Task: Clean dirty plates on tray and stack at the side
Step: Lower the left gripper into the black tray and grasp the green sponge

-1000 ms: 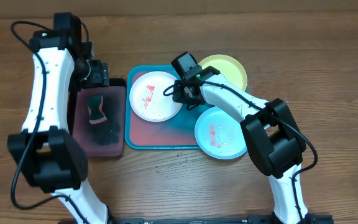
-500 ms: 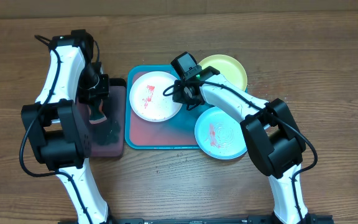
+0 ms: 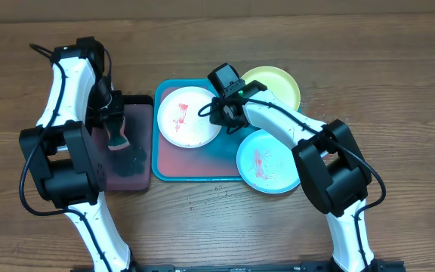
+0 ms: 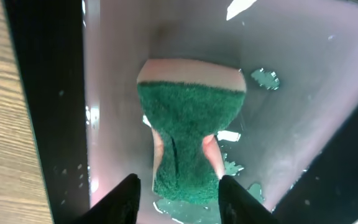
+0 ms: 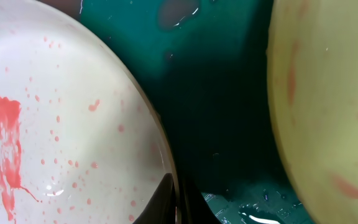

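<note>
The white plate [image 3: 186,115] with red smears lies on the left of the teal tray [image 3: 195,162]. My right gripper [image 3: 216,113] is shut on the white plate's right rim [image 5: 166,155]. The lime-green plate [image 3: 278,83] overlaps the tray's back right corner and shows in the right wrist view [image 5: 328,106]. The light blue plate [image 3: 266,162] with red smears lies over the tray's right edge. My left gripper [image 3: 115,113] is open, its fingers [image 4: 178,199] above the far end of a green sponge [image 4: 188,137] in the black tray [image 3: 123,170].
The black tray [image 4: 48,93] sits left of the teal tray, wet, with a pink film of water. Puddles stand on the teal tray [image 5: 229,93]. Bare wooden table [image 3: 399,91] lies all around.
My left arm swung over the black tray and its gripper came down toward the sponge. The right arm and the plates have not moved.
</note>
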Tool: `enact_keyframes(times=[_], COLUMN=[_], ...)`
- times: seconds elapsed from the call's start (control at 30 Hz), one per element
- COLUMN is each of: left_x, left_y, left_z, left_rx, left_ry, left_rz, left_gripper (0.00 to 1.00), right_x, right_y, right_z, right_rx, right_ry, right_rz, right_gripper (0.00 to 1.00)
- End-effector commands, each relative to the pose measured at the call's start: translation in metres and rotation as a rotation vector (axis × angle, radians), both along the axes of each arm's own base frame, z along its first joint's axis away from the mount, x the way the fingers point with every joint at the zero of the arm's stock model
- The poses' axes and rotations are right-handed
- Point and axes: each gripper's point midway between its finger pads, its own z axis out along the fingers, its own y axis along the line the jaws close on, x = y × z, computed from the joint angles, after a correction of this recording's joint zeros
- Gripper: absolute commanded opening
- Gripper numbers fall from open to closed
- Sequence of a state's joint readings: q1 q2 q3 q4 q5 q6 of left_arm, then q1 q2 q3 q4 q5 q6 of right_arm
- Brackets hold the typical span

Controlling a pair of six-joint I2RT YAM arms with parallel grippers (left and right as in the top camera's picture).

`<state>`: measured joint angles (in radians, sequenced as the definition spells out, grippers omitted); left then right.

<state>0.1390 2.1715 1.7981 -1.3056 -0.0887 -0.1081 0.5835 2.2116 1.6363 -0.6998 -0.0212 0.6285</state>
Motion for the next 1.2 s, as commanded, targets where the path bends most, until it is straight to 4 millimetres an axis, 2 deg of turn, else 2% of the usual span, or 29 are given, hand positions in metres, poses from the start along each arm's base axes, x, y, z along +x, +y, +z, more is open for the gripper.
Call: enact_keyframes(times=[0.0, 0.2, 0.33, 0.43, 0.57, 0.67, 0.73, 0.8, 0.9, 1.03, 1.17], left_x=[-0.012, -0.030, -0.030, -0.025, -0.019, -0.019, -0.021, -0.025, -0.029, -0.029, -0.022], left_y=[0.001, -0.006, -0.005, -0.005, 0.000, 0.002, 0.002, 0.001, -0.002, -0.002, -0.001], left_z=[-0.017, -0.034, -0.031, -0.019, 0.009, 0.028, 0.033, 0.031, 0.017, -0.002, -0.008], left_rx=[0.013, 0.013, 0.026, 0.035, 0.073, 0.097, 0.102, 0.101, 0.089, 0.089, 0.092], left_ry=[0.042, 0.089, 0.043, -0.029, -0.158, -0.249, -0.293, -0.313, -0.314, -0.318, -0.334], left_rz=[0.016, 0.002, 0.020, 0.028, 0.032, 0.030, 0.024, 0.013, 0.009, 0.014, 0.013], left_gripper=[0.38, 0.29, 0.29, 0.30, 0.31, 0.32, 0.33, 0.39, 0.47, 0.47, 0.47], right_x=[0.006, 0.006, 0.006, 0.006, 0.007, 0.007, 0.007, 0.007, 0.008, 0.008, 0.008], right_y=[-0.001, -0.001, -0.002, -0.002, -0.002, -0.002, -0.002, -0.002, -0.001, -0.001, -0.001], right_z=[-0.001, -0.001, -0.001, -0.001, -0.001, -0.001, -0.001, -0.001, -0.001, -0.001, -0.001], right_rx=[-0.029, -0.030, -0.035, -0.035, -0.033, -0.033, -0.032, -0.032, -0.031, -0.030, -0.030], right_ry=[-0.024, -0.023, -0.027, -0.027, -0.029, -0.030, -0.030, -0.031, -0.033, -0.034, -0.033], right_rz=[-0.008, -0.008, -0.010, -0.010, -0.010, -0.010, -0.010, -0.010, -0.011, -0.010, -0.010], right_gripper=[0.04, 0.04, 0.04, 0.04, 0.04, 0.04, 0.04, 0.04, 0.04, 0.04, 0.04])
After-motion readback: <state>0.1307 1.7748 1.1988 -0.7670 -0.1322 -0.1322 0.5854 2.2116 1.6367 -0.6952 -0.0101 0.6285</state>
